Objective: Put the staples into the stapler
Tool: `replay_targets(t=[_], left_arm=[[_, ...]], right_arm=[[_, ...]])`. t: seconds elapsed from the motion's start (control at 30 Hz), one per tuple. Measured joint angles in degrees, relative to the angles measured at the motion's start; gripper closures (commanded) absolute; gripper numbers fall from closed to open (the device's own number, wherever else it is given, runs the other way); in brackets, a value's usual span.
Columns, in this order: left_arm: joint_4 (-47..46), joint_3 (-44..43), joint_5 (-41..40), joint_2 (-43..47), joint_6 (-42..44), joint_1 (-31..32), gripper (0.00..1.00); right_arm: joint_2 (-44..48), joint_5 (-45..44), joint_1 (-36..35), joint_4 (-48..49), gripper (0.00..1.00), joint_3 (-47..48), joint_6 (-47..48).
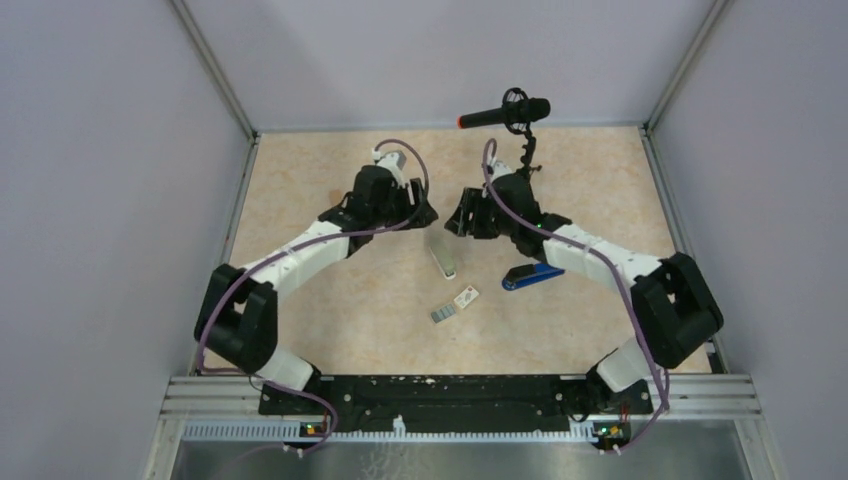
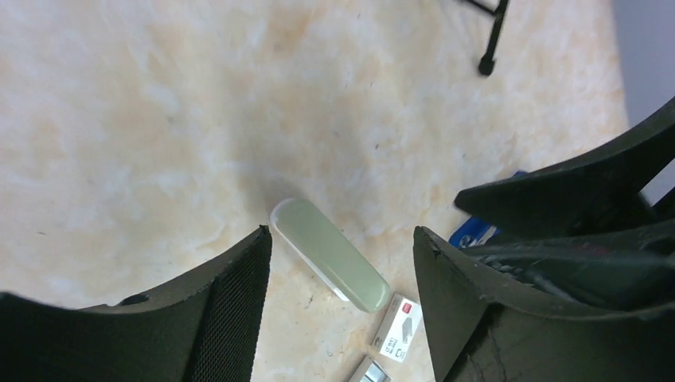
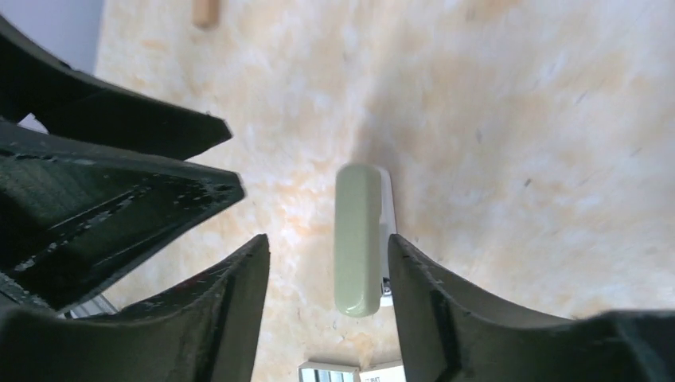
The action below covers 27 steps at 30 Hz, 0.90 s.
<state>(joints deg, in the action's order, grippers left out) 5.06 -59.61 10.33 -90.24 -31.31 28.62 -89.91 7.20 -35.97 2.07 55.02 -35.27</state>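
While hanging over the table (image 1: 300, 180), both empty: left claw (image 2: 342, 239) with fingers spread wide, right claw (image 3: 328, 239) with fingers parted somewhat less, nothing gripped in either. Below and between the fingers of each claw, flat on the table, the pale green stapler (image 2: 329, 255); clear of the left claw, well below the fingers of the right claw, no contact there. Past the stapler's end, toward the arm bases from both claws, the staples (image 1: 466, 297) in a white box, with a grey block (image 1: 442, 314) just beside. Right of the right claw and nearer the bases, a blue bar (image 1: 532, 276).
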Motion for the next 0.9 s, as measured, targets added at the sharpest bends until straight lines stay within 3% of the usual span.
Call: replay_targets(t=[0.03,0.07,0.1,0.53,0.9], left_arm=[[0.3,-0.5,-1.0,2.2,0.6,-0.2,0.24],[0.6,-0.8,-1.7,4.0,1.2,-0.3,0.08],[1.0,-1.1,-2.4,6.0,1.9,-0.4,0.02],[7.0,-7.5,-0.1,25.4,17.1,-0.7,0.01],[7.6,5.8,4.8,44.5,18.4,-0.7,0.01]], right_arm=[[1.5,-0.2,0.7,-2.3,0.32,2.0,1.2],[3.0,-0.5,1.2,-4.2,0.27,3.5,2.1],[4.5,-0.9,1.5,-5.7,0.22,4.7,2.9],[33.4,-9.4,1.9,-23.7,0.16,3.9,12.7],[53.9,-18.3,1.9,-32.4,0.15,-4.9,12.1]])
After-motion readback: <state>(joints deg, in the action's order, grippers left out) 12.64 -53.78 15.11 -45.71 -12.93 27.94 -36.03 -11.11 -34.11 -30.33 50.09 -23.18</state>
